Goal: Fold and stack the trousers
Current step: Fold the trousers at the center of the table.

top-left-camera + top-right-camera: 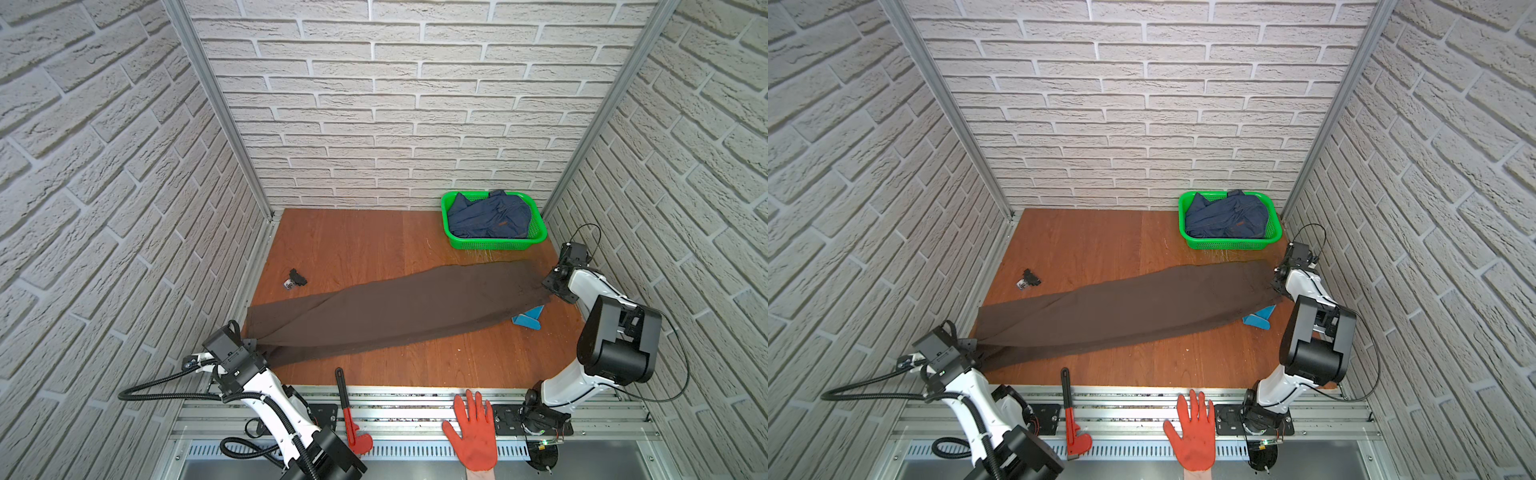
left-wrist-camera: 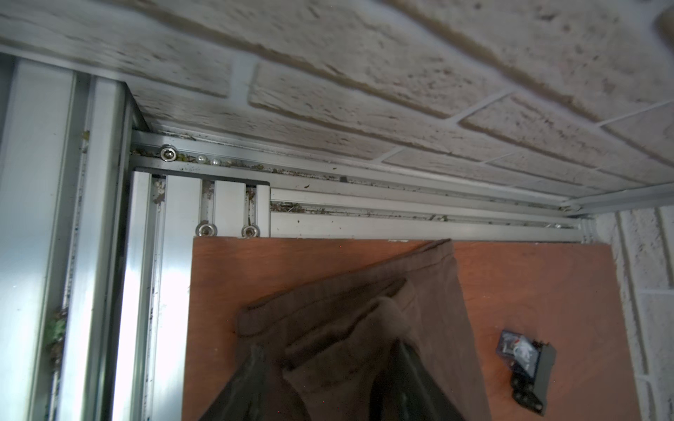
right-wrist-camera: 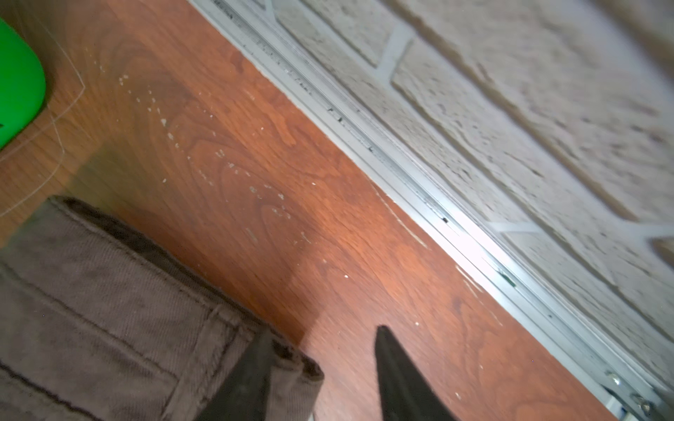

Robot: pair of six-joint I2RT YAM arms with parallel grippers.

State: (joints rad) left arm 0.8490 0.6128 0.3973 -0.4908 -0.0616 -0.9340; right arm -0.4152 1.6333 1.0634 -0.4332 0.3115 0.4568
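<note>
- Dark brown trousers stretched flat and slantwise across the wooden table, leg ends toward the near left corner, waistband toward the right wall.
- At the leg ends, the left claw, low over the table; in the left wrist view fingers spread apart, bunched hem lying loose between them, not pinched.
- At the waistband end, the right claw; in the right wrist view spread too, one finger over the waistband corner, the second over bare wood, clear gap between.
- Green basket in the far right corner, near the waistband but apart from it; blue denim garment heaped inside, with a small brown patch, any writing on it too small to read.
- Blue flat thing on the table, partly tucked under the trousers' near edge.
- Small black part beyond the leg ends, clear of the cloth; print on its clear cover blurred, unreadable.
- Red pipe wrench lying across the metal rail at the table's near edge.
- Gloved hand, orange-red, fingers splayed, flat on that rail beside the right arm's base.
</note>
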